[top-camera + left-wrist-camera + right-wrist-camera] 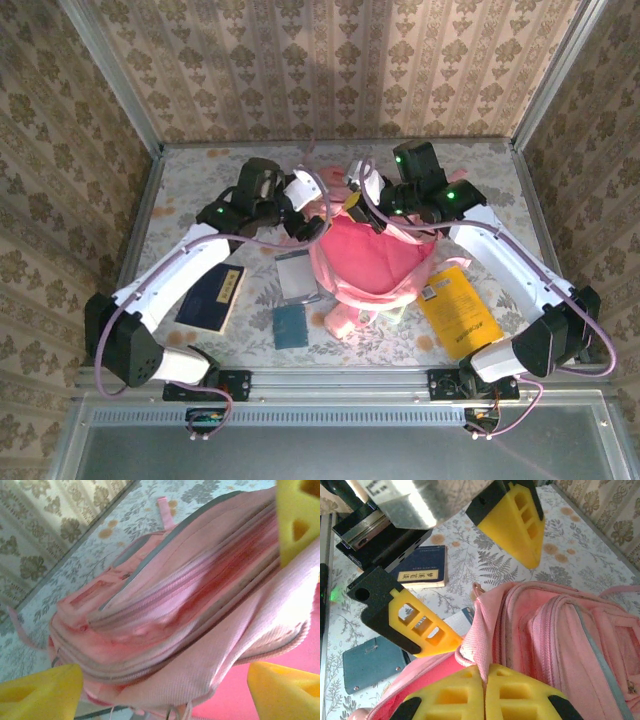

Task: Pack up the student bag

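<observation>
The student bag (375,265), a big pink backpack, lies in the middle of the table with its main opening showing a deep pink lining. My right gripper (485,672) is shut on a light pink flap at the bag's opening edge (482,630) and sits over the bag's far side (362,212). My left gripper (312,228) is open at the bag's left rim. Its yellow fingers (40,695) straddle the pale fabric edge (200,670) without pinching it. In the right wrist view those same left fingers (517,525) stand wide apart above the bag (560,640).
A dark blue book (212,297) lies left of the bag. A white notebook (296,274) and a teal case (290,325) lie close to the bag's left side. A yellow book (458,312) is on the right. Patterned walls with metal posts surround the table.
</observation>
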`<state>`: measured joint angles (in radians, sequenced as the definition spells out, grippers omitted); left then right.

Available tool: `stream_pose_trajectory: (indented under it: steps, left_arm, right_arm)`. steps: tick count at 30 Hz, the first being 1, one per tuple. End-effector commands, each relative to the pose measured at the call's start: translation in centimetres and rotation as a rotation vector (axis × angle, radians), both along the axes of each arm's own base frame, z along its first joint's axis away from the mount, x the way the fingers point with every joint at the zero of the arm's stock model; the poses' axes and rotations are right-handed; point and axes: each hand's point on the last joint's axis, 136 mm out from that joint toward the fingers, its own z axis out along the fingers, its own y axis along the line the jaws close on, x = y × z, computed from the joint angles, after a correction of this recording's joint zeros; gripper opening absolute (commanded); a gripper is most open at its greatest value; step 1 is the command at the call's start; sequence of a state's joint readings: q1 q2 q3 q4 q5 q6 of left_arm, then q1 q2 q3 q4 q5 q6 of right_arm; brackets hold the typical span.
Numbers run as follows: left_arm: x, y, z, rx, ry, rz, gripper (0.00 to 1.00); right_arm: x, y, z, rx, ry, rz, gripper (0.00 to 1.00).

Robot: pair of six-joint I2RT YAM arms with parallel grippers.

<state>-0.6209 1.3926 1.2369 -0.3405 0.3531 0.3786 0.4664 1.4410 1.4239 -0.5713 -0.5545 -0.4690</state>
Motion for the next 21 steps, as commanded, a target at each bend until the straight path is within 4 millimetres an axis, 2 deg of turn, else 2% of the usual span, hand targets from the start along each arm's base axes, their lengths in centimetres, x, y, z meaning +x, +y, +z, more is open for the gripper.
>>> stream_pose_trajectory:
  steps: [1,4,5,8,9,11,12,14,17,19,21]
  left_arm:
    - [0.3,-1.7,1.5,-0.027,-0.096,-0.123,0.84]
    - [0.9,-2.7,1.0,-0.007,-0.075,-0.152,0.73]
    - [1.0,-3.0,1.0,-0.007,-0.068,-0.165,0.65]
    - [1.0,-3.6,0.8,-0.012,-0.051,-0.191,0.19]
    - [1.2,-3.7,0.9,-0.022,-0.051,-0.187,0.02]
    - [1.6,-3.7,1.6,-0.06,-0.061,-0.163,0.0]
    - [1.8,-3.7,1.8,-0.078,-0.058,-0.148,0.0]
    - [2.0,-3.8,2.1,-0.101,-0.047,-0.128,0.0]
    - [2.3,-4.1,2.2,-0.129,-0.007,-0.107,0.0]
    - [2.4,-4.2,2.3,-0.147,0.012,-0.092,0.0]
    - [2.6,-4.2,2.6,-0.167,0.022,-0.074,0.0]
  right_arm:
    - [-0.9,0.3,4.4,0.095,-0.14,0.046,0.0]
    - [-0.9,0.3,4.6,0.109,-0.146,0.04,0.0]
    - [-0.8,0.2,4.5,0.112,-0.144,0.033,0.0]
    - [-0.2,-0.1,4.9,0.142,-0.147,-0.031,0.02]
    - [0.2,-0.4,5.2,0.167,-0.15,-0.079,0.17]
    - [0.1,-1.1,6.1,0.244,-0.161,-0.148,0.46]
    - [-0.5,-1.4,6.4,0.29,-0.159,-0.163,0.57]
    - [-2.0,-2.0,7.1,0.378,-0.149,-0.178,0.66]
    - [-4.2,-3.4,7.9,0.491,-0.1,-0.235,0.69]
    - [-3.9,-5.8,7.9,0.492,-0.049,-0.404,0.65]
    - [-3.4,-8.7,7.0,0.451,-0.028,-0.586,0.56]
